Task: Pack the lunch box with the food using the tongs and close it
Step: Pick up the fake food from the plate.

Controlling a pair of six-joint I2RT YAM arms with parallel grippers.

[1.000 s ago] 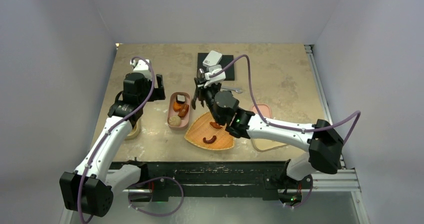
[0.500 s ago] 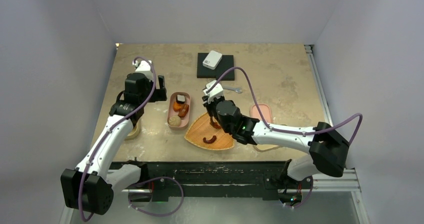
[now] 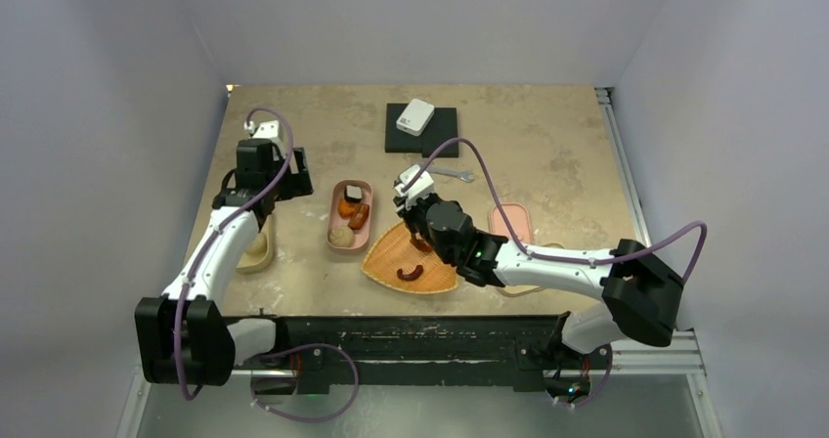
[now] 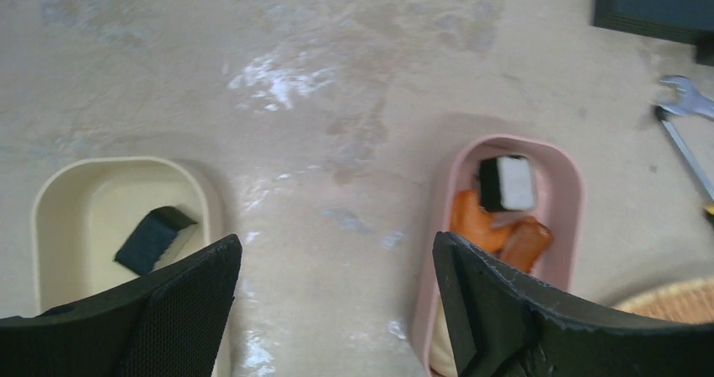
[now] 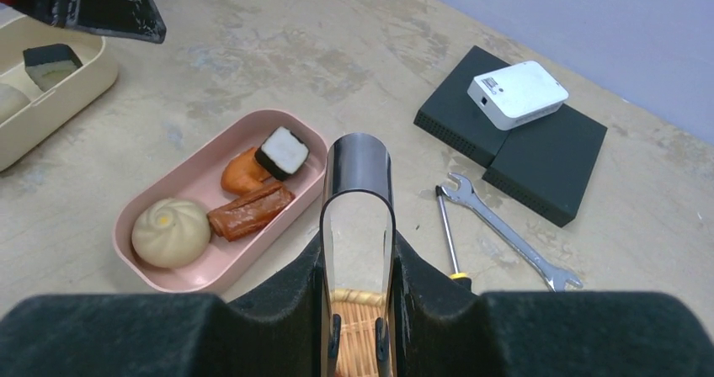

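right gripper [image 5: 358, 268] was clamped on the tongs [image 5: 358, 175], tips hidden low in its own frame, over the woven tray [image 3: 386, 259]. the sausage [image 3: 411, 273] lay just below it in the top view, with the lunch box [image 5: 227, 255] to its left. left gripper [image 4: 335, 251] hung wide, farther off.

Soft overhead light keeps the tabletop [image 4: 337, 57] bright, with whitish glare patches in the left wrist view. Shadows are faint; the near fingers [image 4: 505, 310] look dark and blurred.
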